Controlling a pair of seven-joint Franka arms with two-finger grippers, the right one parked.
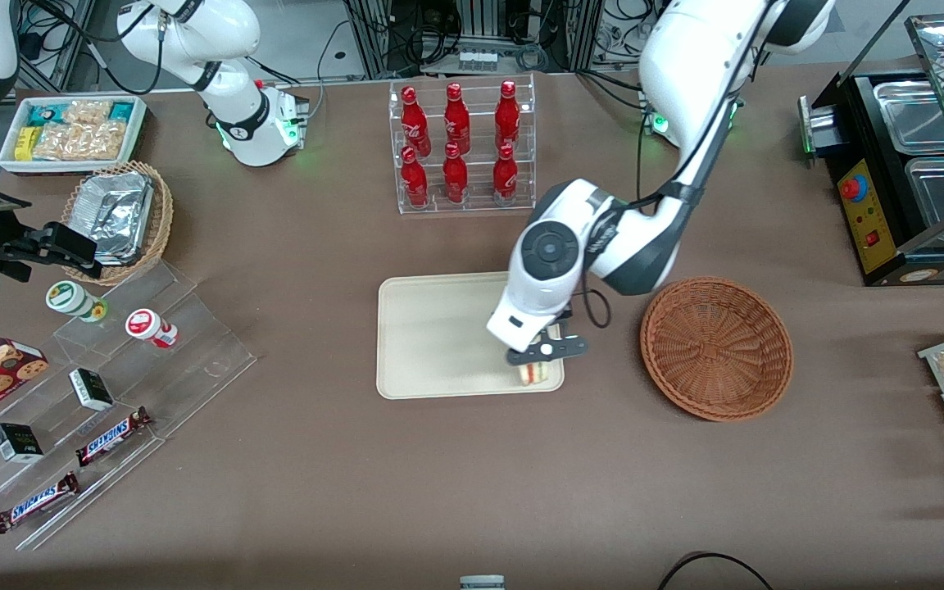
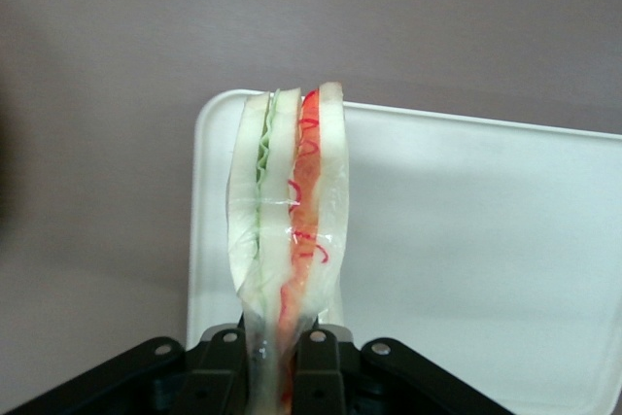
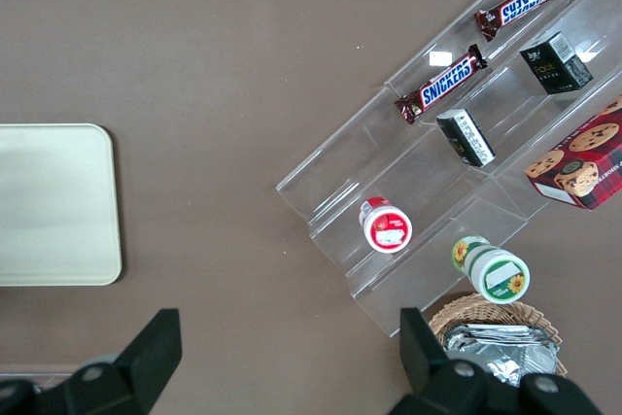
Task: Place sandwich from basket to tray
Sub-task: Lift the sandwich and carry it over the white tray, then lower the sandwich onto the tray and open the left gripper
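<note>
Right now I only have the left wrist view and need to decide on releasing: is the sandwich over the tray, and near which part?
Observer: Yes. The front view shows the gripper holding the sandwich at the tray corner nearest the front camera, at the basket end.
Operator: Is the basket empty?
Observer: The reddish-brown wicker basket holds nothing, and sits beside the tray toward the working arm's end.
Operator: Anything else on the tray?
Observer: No. The right wrist view shows its other end bare.
</note>
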